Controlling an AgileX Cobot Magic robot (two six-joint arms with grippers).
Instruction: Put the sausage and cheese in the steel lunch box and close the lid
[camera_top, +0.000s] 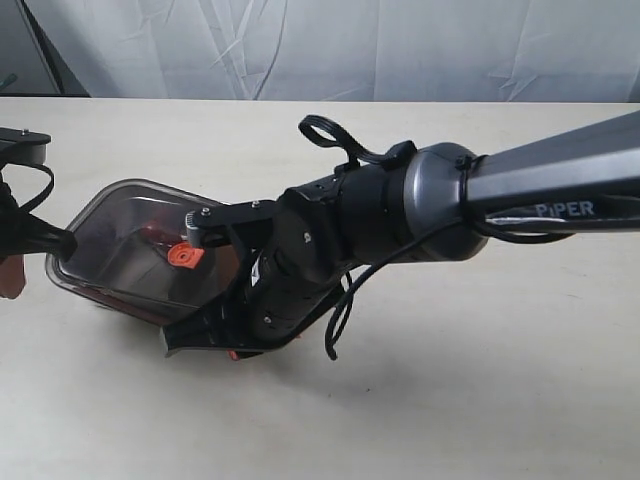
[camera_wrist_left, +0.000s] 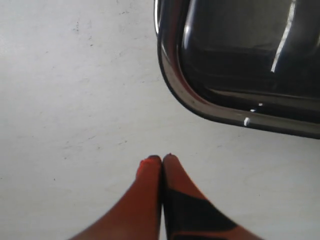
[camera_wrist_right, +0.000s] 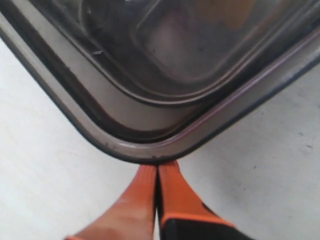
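Left gripper: fingers pressed together, holding nothing, tips over bare table, near steel lunch box corner but apart from it. Lid lies on box, left of centre. Long axis runs roughly left to right, right end hidden under arm. Red shape under lid, likely sausage. Cheese not discernible. Right gripper: fingers pressed together, empty, tips touching lid's corner rim. Right arm nearer, probably pressing lid down.
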